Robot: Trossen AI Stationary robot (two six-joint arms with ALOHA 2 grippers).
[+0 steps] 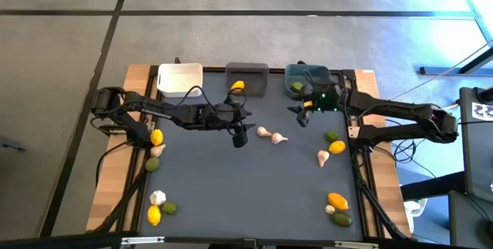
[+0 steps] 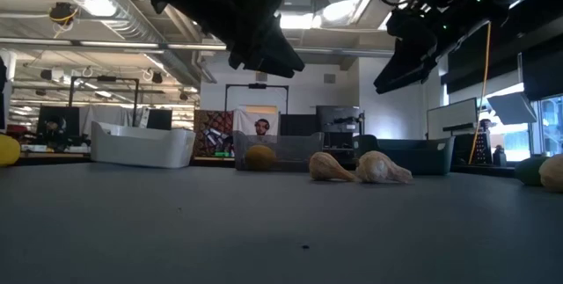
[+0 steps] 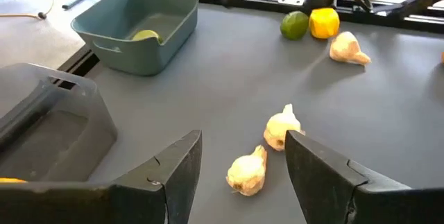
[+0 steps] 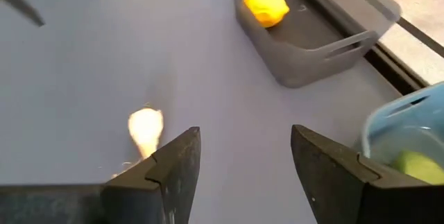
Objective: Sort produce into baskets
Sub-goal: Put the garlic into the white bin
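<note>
1. The left gripper (image 3: 243, 165) hangs over the middle of the table (image 1: 254, 195), its two fingers (image 3: 177, 168) apart and holding nothing, two garlic bulbs (image 3: 283, 127) lying just beyond the tips
2. The right gripper (image 4: 243, 161) hovers in front of the teal basket (image 1: 306, 79), fingers apart and empty
3. Three baskets stand in a row along the far edge: the white basket (image 1: 179, 79) with nothing visible in it, the grey basket (image 1: 248, 79) with one lemon (image 1: 238, 86), the teal one with one lime (image 1: 297, 88)
4. Loose on the table I count four lemons (image 1: 156, 137), four limes (image 1: 331, 136) and six garlic bulbs
5. They sit in groups: two garlic in the middle, a lime, lemon and garlic near the right edge, a lemon, lime and garlic at the front right, a lemon, garlic and lime on the left, the same three at the front left
</note>
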